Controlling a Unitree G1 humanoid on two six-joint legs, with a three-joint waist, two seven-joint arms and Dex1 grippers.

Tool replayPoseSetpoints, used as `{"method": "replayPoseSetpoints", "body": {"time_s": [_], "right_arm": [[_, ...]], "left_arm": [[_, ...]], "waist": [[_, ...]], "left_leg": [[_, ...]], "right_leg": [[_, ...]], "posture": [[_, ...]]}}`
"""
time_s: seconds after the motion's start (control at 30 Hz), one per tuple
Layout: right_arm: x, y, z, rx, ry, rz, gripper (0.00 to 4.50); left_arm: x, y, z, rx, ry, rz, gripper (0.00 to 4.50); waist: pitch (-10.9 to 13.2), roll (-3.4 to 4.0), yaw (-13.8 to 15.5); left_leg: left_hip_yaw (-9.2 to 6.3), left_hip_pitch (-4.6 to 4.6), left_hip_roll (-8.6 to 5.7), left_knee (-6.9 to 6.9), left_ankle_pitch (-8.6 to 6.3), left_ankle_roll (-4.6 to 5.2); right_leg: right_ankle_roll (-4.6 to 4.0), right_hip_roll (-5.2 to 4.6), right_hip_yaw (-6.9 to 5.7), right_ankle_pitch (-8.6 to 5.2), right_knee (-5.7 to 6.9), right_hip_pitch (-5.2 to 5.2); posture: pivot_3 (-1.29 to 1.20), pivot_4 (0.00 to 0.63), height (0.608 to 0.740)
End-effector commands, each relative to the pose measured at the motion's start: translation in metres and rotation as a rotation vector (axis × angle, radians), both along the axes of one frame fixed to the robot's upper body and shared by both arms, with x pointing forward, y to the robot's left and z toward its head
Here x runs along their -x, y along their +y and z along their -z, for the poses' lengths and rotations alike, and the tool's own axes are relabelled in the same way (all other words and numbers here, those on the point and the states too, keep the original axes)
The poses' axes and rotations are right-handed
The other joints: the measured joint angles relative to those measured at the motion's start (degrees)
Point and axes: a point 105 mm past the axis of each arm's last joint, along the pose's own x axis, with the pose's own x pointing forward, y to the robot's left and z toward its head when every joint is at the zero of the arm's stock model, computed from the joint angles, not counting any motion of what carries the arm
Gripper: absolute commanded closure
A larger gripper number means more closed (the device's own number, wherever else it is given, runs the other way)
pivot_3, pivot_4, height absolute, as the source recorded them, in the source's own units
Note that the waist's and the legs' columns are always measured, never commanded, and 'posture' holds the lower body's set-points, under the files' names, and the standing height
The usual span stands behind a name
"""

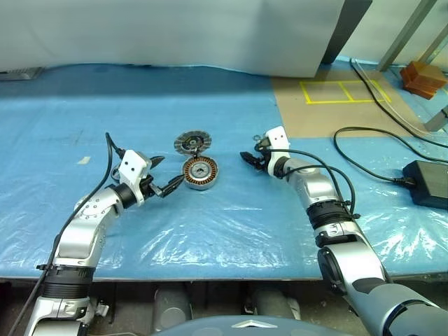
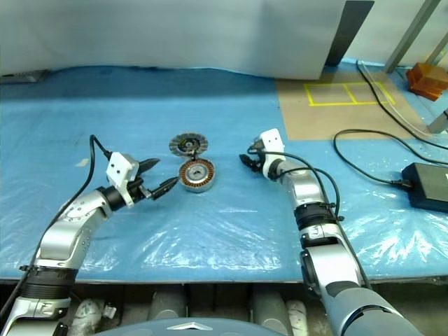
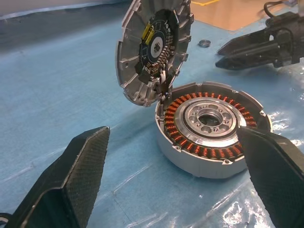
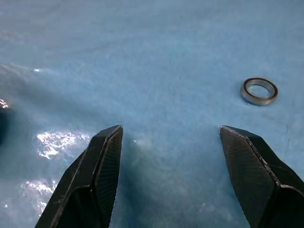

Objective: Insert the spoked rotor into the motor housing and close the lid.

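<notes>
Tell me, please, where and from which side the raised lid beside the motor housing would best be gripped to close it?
Probably by the free upper rim of the lid, on the edge farthest from the motor housing. It stands tilted, its lower edge at the housing's rim and its circuit-board face toward the windings, so a pinch across the thin finned edge from above looks best. The left gripper, open beside the housing, is nearest.

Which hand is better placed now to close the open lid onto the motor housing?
Left, probably. The left hand is open right beside the motor housing, facing the raised lid. The right hand is open farther off, over bare sheet.
</notes>
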Motion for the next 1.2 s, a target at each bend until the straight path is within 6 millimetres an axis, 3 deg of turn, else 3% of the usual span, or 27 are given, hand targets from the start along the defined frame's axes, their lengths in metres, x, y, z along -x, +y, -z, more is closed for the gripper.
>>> {"method": "replayPoseSetpoints", "body": {"time_s": [0.03,0.23,0.37,0.6,0.87,0.97,1.2], "right_arm": [[0.0,0.007,0.003,0.003,0.002,-0.024,1.13],[-0.006,0.004,-0.01,-0.044,-0.018,-0.018,1.13],[-0.017,0.001,-0.036,-0.028,-0.153,0.023,1.13],[-0.026,0.013,-0.043,0.016,-0.242,0.059,1.13],[-0.048,-0.02,-0.034,0.12,-0.247,0.391,1.13],[-0.048,-0.016,-0.032,0.135,-0.252,0.388,1.13],[-0.04,-0.013,-0.001,0.082,-0.105,0.407,1.13]], "left_arm": [[0.002,0.001,-0.01,-0.003,-0.046,0.0,0.0],[0.003,0.002,-0.009,-0.004,-0.044,0.0,0.0],[0.003,0.0,-0.007,-0.001,-0.041,0.01,0.0],[0.0,-0.007,-0.008,0.001,-0.045,0.029,0.0],[0.001,-0.012,-0.009,0.003,-0.046,0.043,0.0],[0.002,-0.011,-0.008,0.002,-0.044,0.042,0.0],[0.005,-0.015,-0.007,0.007,-0.036,0.053,0.0]], "waist": [[0.0,0.0,-0.03],[0.0,0.0,-0.01],[0.01,0.01,0.02],[0.01,0.01,-0.03],[0.02,0.03,0.13],[0.03,0.04,0.04],[0.03,0.04,-0.38]], "left_leg": [[0.0,0.0,0.01,0.01,0.0,0.0],[0.0,0.04,0.02,0.2,-0.01,0.0],[0.0,0.03,0.02,0.29,-0.01,0.01],[0.01,-0.02,0.02,0.35,-0.01,0.01],[0.01,-0.25,0.01,0.38,0.0,0.0],[0.01,-0.27,0.02,0.37,-0.01,0.0],[0.01,-0.25,0.02,0.39,-0.01,0.0]], "right_leg": [[0.0,0.0,0.0,0.0,0.02,0.0],[-0.02,-0.02,0.02,0.0,0.22,-0.01],[-0.03,-0.03,0.04,-0.01,0.36,-0.04],[-0.06,-0.03,0.07,-0.03,0.55,-0.18],[-0.05,-0.04,0.06,-0.02,0.59,-0.33],[-0.05,-0.03,0.06,-0.02,0.6,-0.35],[-0.05,-0.03,0.08,-0.02,0.65,-0.37]], "posture": [[0.0,0.15,0.74],[0.0,0.15,0.74],[0.0,0.15,0.74],[0.0,0.15,0.74],[0.0,0.15,0.74],[0.0,0.15,0.74],[0.0,0.15,0.74]]}}
